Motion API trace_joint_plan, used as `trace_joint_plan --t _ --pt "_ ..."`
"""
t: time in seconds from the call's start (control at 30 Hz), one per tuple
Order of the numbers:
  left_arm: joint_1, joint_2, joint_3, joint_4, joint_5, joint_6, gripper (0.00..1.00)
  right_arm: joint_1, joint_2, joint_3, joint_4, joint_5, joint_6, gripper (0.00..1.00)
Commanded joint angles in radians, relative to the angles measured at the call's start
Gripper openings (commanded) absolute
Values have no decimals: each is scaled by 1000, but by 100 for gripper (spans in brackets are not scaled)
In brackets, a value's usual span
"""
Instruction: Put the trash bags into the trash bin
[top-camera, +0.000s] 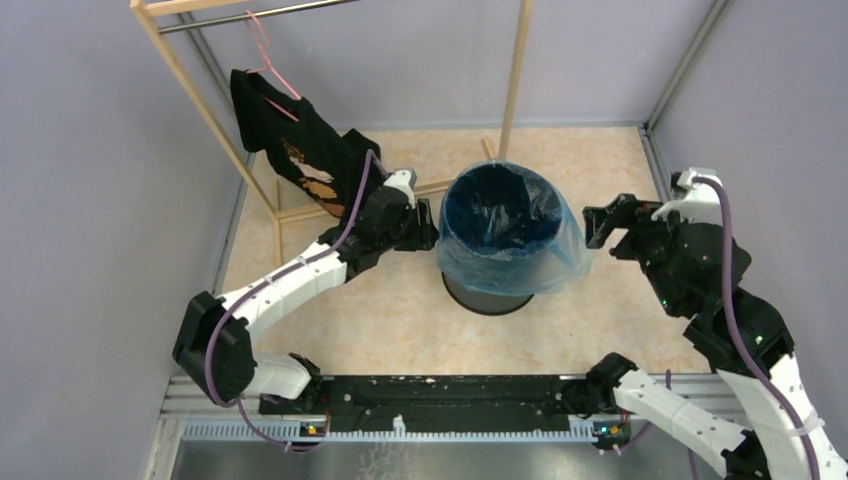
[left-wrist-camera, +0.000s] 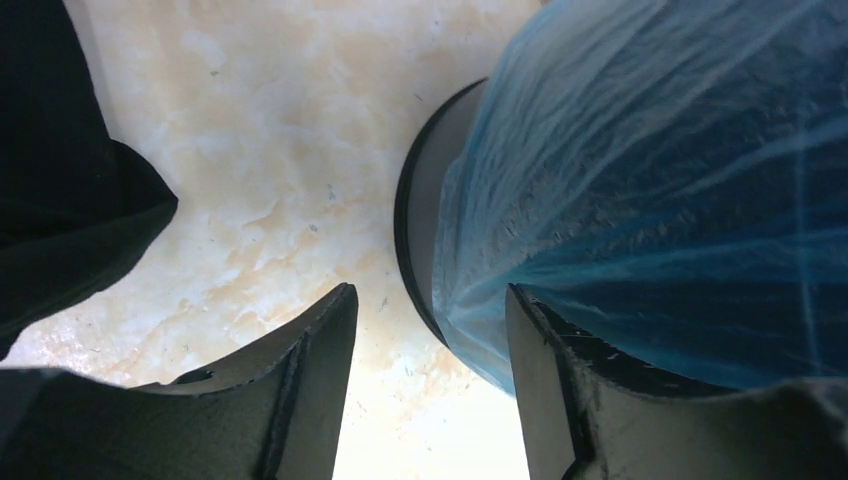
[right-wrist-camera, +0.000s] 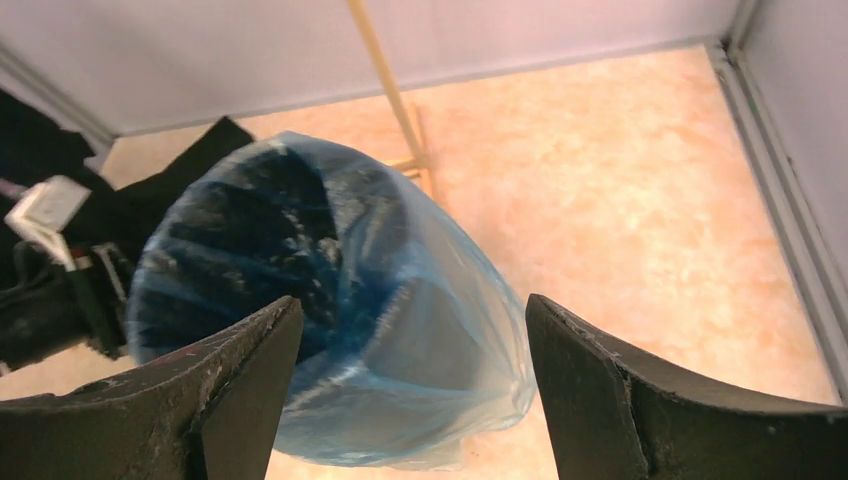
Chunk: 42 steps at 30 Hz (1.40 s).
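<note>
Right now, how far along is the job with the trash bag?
Mostly done: the trash bag lines the trash bin, its edge folded down outside the rim. Nothing is held: the left gripper and right gripper are open, beside the bin. Perhaps only withdrawing is left.

- Reaching forward and inward with left arm, forearm stretched out low, jaws spread apart.
- Bending right arm sharply at the elbow, wrist turned inward toward the other, jaws likewise spread wide, empty.
</note>
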Motion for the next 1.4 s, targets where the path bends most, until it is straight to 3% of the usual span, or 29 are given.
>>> trace_joint_plan --t 0.0,0.17,0.37,0.57,0.77,1.03,1.1,1.2,1.27,1.37 --pt "7 28 59 97 -87 -17 67 6 -42 -132 7 130 110 83" --pt "10 114 113 151 -75 -9 73 5 -138 -236 199 -65 134 83" --pt "-9 242 234 170 119 38 71 6 -131 -176 173 -92 126 84" --pt "-128 296 274 220 113 47 73 6 -183 -163 213 -224 106 89" --pt "-247 398 333 242 138 17 73 5 -247 -150 215 -241 96 98" --pt "-311 404 363 236 164 21 80 6 -286 -109 185 -234 99 99" --pt "-310 367 403 146 110 50 81 5 -281 -103 177 -233 95 99" --pt "-309 225 420 -31 -122 91 89 5 -271 -77 149 -236 92 99" --pt "-308 88 368 -47 -264 136 98 5 -261 -60 145 -241 84 99" --pt "-308 -110 344 -74 -345 233 99 5 -237 -25 138 -243 54 99"
